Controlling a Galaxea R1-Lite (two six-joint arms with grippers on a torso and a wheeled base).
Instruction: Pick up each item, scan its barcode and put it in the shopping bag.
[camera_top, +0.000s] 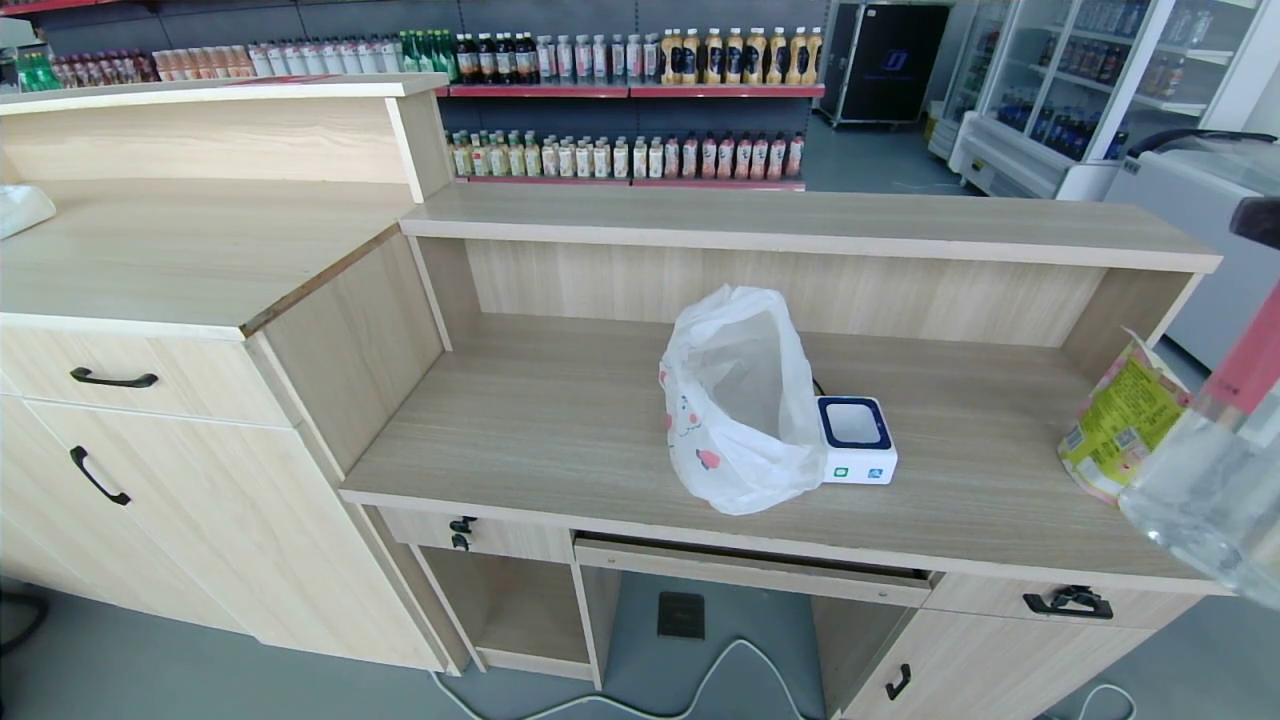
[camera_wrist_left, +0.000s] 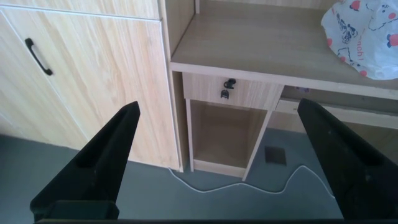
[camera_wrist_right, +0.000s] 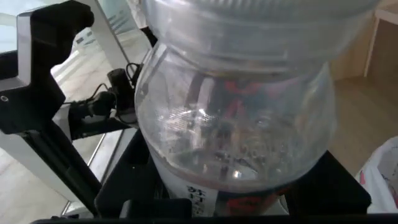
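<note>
On the desk (camera_top: 560, 420): bag (camera_top: 735, 400) mid-desk, scanner (camera_top: 855, 438) touching its right side. Packet (camera_top: 1120, 430) near the right end, well apart from the scanner. Bottle (camera_top: 1215, 480) at far right, before the packet. Raised counter (camera_top: 190, 250) left of the desk; shelves (camera_top: 640, 90) behind.

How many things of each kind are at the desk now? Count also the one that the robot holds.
shopping bag: 1
scanner: 1
snack packet: 1
clear bottle: 1
Total: 4
</note>
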